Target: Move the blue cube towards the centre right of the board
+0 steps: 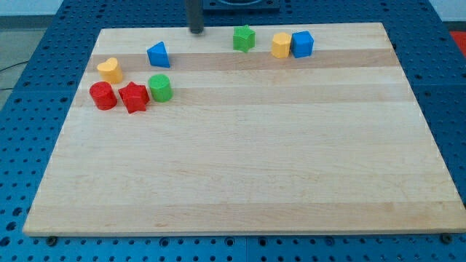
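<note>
Tip (196, 31) down at far edge of board (240, 175), left of centre, touching no block; plain rod, nothing to open or close. Blue cube (302, 44) far right of centre, touching yellow block (281, 44) on its left. Green star (244, 38) between tip and that pair. Blue triangular block (157, 54) near-left of tip. Far-left cluster: yellow heart (109, 70), red cylinder (103, 95), red star (133, 97), green cylinder (159, 87).

Lab: blue perforated bench (44, 36), wood board (247, 167)
</note>
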Robot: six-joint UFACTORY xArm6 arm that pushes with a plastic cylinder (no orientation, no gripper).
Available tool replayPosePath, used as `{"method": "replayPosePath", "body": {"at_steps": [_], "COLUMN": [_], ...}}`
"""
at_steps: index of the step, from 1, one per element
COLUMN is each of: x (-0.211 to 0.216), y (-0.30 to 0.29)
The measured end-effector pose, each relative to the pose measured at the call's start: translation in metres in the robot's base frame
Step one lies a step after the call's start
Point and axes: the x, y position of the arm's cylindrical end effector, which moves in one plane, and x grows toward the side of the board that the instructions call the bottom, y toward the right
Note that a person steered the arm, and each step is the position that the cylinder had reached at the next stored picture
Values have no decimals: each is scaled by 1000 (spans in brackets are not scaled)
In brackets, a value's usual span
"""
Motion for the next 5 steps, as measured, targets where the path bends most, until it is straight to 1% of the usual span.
{"method": "replayPosePath", "body": {"at_steps": [1, 2, 3, 4, 5], "x": [4, 30, 60, 29, 18], "y": [71, 66, 77, 92, 147]}}
